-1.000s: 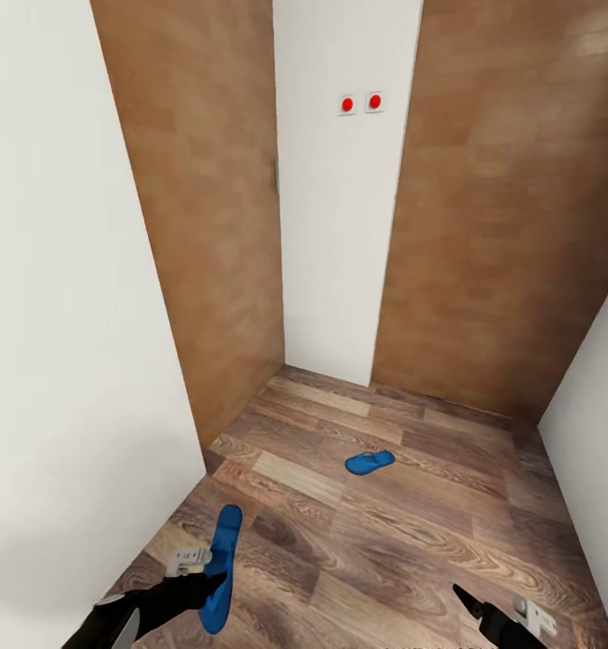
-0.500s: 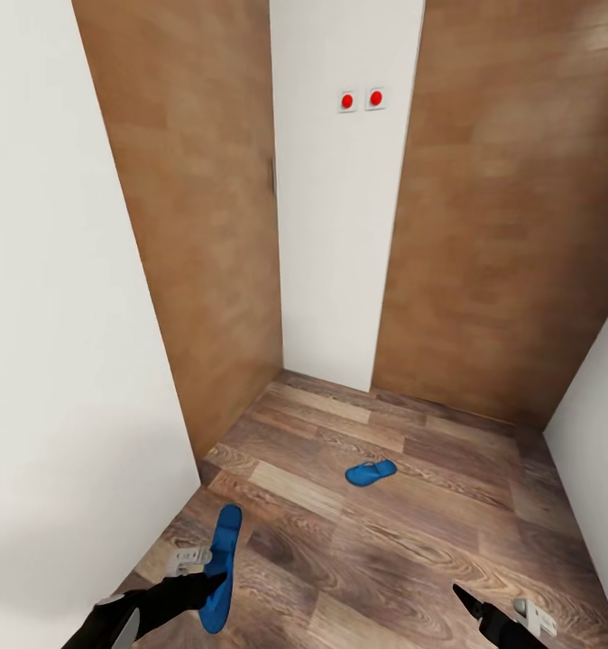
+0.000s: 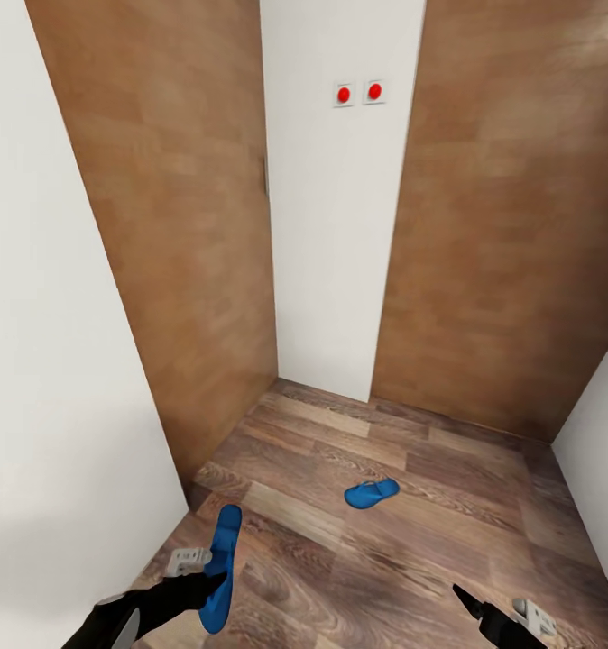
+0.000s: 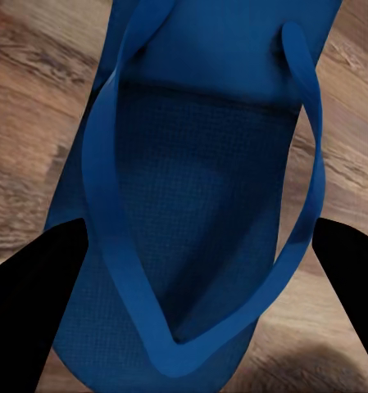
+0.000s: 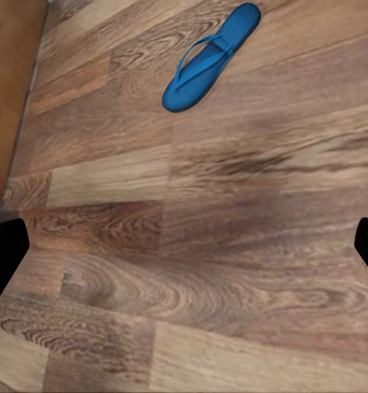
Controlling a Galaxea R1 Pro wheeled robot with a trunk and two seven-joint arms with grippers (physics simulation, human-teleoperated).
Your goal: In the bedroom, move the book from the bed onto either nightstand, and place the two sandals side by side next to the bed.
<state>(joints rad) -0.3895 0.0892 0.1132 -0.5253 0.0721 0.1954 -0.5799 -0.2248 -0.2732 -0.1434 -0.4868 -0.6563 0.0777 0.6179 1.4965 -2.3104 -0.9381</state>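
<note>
The left hand (image 3: 216, 577) grips one sandal (image 3: 219, 566) above the floor (image 3: 358, 559), as before. The other sandal (image 3: 371, 493) lies well ahead, lower in the head view since the camera shifted. The right hand (image 3: 471, 602) stays spread open, empty.

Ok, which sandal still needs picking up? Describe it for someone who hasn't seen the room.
Find the white wall strip with two red buttons, between the wooden panels. On the wood floor in front of it lies a blue sandal, alone, straps up. The other sandal is off the floor, in the left gripper.
</note>
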